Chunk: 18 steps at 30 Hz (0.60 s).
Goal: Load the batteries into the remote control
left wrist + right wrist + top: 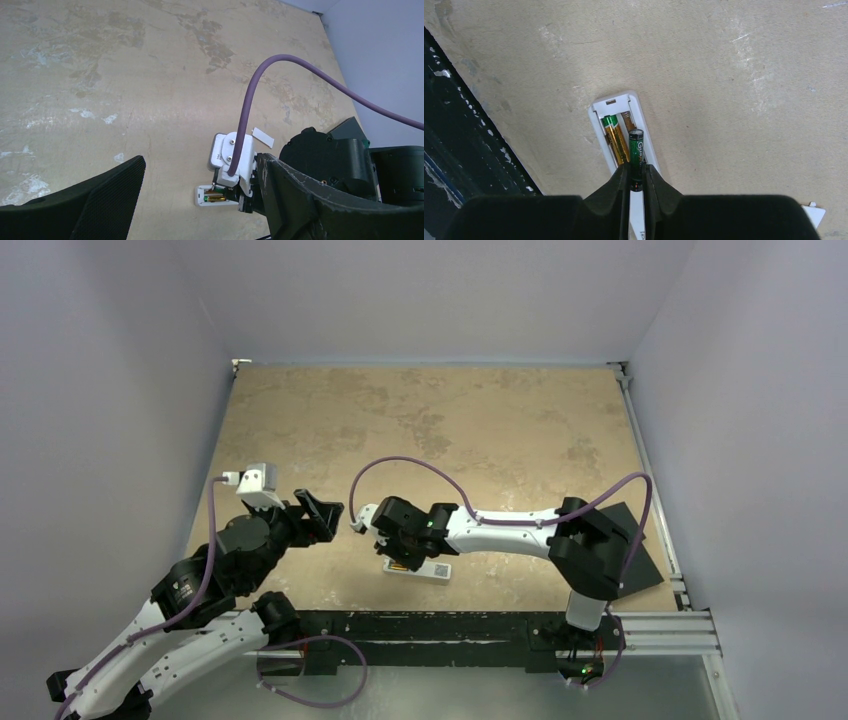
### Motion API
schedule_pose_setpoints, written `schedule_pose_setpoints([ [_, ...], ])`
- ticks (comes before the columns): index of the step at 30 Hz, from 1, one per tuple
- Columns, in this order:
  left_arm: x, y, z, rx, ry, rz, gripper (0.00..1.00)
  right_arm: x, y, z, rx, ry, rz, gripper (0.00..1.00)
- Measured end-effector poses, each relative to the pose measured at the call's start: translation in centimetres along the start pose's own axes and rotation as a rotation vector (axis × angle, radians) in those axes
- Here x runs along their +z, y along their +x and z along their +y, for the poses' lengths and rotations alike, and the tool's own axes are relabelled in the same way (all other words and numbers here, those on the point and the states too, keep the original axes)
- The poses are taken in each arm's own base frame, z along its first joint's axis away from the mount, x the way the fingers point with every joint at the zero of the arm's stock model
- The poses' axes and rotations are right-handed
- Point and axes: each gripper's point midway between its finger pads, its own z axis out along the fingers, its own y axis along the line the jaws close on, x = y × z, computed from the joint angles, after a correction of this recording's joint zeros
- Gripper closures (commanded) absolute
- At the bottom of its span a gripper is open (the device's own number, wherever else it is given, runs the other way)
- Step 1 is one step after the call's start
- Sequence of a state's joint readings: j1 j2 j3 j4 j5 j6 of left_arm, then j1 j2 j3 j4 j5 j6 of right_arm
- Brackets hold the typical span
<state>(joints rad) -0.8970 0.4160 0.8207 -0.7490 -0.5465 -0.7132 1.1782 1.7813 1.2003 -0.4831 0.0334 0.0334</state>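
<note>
The white remote control [600, 117] lies back-up near the table's front edge, its battery recess open. It also shows in the top view [437, 570] and the left wrist view [201, 195]. A gold-copper battery [617, 142] lies in the recess's left slot. My right gripper [637, 176] is shut on the dark green-black battery [636, 150], holding it over the right slot, tip forward. My left gripper [322, 515] is open and empty, hovering left of the remote. Its black fingers [75, 210] frame the left wrist view.
A small white cover piece [263, 137] lies on the table beyond the right wrist, and its corner shows in the right wrist view [814, 214]. A black flat pad [638, 555] lies at the right edge. The black front rail [420, 630] runs just below the remote.
</note>
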Motion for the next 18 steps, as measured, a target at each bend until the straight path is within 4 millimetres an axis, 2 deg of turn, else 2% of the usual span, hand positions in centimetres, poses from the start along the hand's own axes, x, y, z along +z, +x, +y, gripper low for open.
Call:
schedule_pose_setpoints([
  [7,-0.01,0.0,0.01,0.0,0.0,0.0,0.18,-0.01,0.04,0.08,0.0,-0.005,0.002,0.75],
  [18,-0.01,0.0,0.01,0.0,0.0,0.0,0.18,-0.01,0.05,0.38,0.0,-0.022,0.002,0.74],
])
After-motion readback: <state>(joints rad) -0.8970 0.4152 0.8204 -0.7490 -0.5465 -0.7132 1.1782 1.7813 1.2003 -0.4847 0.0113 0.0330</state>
